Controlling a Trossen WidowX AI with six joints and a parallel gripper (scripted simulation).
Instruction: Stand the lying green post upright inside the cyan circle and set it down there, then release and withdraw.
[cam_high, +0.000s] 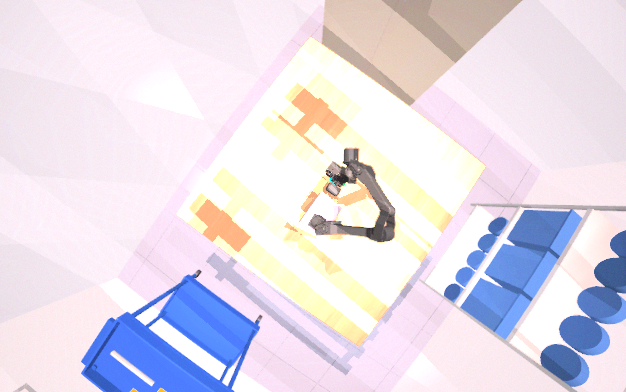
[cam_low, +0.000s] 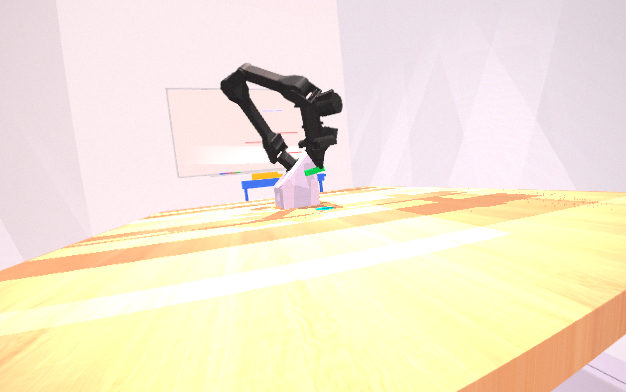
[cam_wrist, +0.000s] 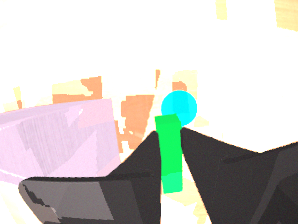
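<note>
Pale lilac wedge-shaped block (cam_low: 296, 191) sits on the wooden desk (cam_low: 350, 300), well in from every edge. Just right of it, the arm (cam_low: 280, 85) arches over and points the hand (cam_low: 315, 165) down. Hand pinches the green post (cam_low: 314, 171), held above the desk, nearly level in the exterior view. Wrist view: post (cam_wrist: 169, 152) runs between the two dark fingers, its far end overlapping the cyan circle (cam_wrist: 178, 106). Circle (cam_low: 325, 208) lies flat on the desk just right of the block, beneath the post.
</note>
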